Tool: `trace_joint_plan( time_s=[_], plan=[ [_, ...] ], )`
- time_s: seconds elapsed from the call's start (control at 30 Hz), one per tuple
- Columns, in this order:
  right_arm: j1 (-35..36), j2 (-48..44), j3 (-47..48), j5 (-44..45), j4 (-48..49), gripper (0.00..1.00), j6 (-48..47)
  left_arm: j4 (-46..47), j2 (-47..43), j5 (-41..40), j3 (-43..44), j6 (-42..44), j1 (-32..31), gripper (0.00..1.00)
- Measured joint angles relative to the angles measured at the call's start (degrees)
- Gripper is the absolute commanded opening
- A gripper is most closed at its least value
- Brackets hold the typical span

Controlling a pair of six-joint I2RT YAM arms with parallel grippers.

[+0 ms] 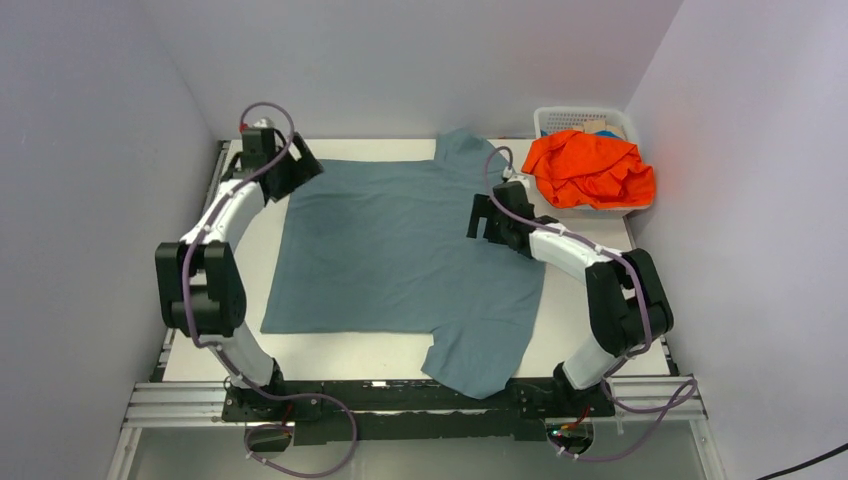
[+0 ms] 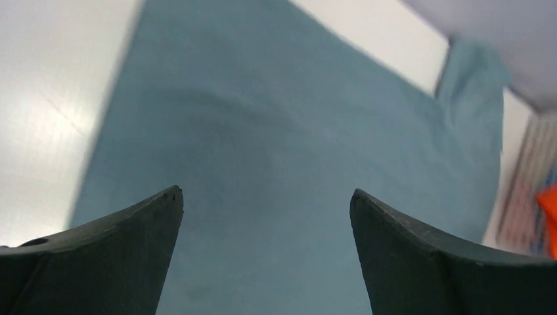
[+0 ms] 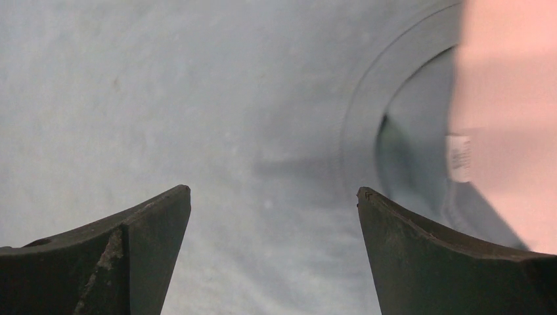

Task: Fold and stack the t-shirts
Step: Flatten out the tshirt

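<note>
I count two t-shirts: one slate blue-grey t-shirt (image 1: 400,250) left of the white mesh basket (image 1: 548,118), and one orange t-shirt (image 1: 590,168) heaped in it. There is one basket and one table (image 1: 340,350). Two arms carry two grippers, the left gripper (image 2: 266,193) and the right gripper (image 3: 274,190), both left of the basket.

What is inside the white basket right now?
The crumpled orange t-shirt fills the white basket and spills over its rim. A pale item peeks out behind it; anything underneath is covered.
</note>
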Motion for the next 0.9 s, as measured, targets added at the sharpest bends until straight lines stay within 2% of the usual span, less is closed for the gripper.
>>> trace_joint_plan(
  time_s=[0.07, 0.13, 0.3, 0.53, 0.73, 0.9],
  plan=[
    [-1.92, 0.57, 0.61, 0.26, -0.37, 1.0, 0.11, 3.61, -3.85, 3.39, -6.84, -0.13, -1.62, 0.99],
    [-2.8, 1.95, 1.9, 0.66, -0.48, 1.0, 0.11, 6.82, -4.02, 6.8, -11.78, -0.28, -3.32, 0.99],
    [-6.45, 6.54, 3.41, -0.98, -0.24, 1.0, 0.48, 8.11, 4.44, 10.38, -17.22, -0.81, -4.76, 1.0],
    [-11.61, 12.22, 6.47, -1.46, -0.07, 1.0, 1.2, 12.07, 5.51, 12.81, -17.7, -1.57, -2.58, 0.99],
    [-11.89, 17.92, 13.68, -1.27, -0.63, 1.0, 0.98, 12.63, 6.25, 14.32, -17.2, -2.82, -1.84, 0.99],
    [-12.55, 22.38, 19.69, -1.29, -0.72, 1.0, 0.96, 11.8, 9.6, 15.26, -12.85, -4.81, -1.51, 1.0]
  ],
)
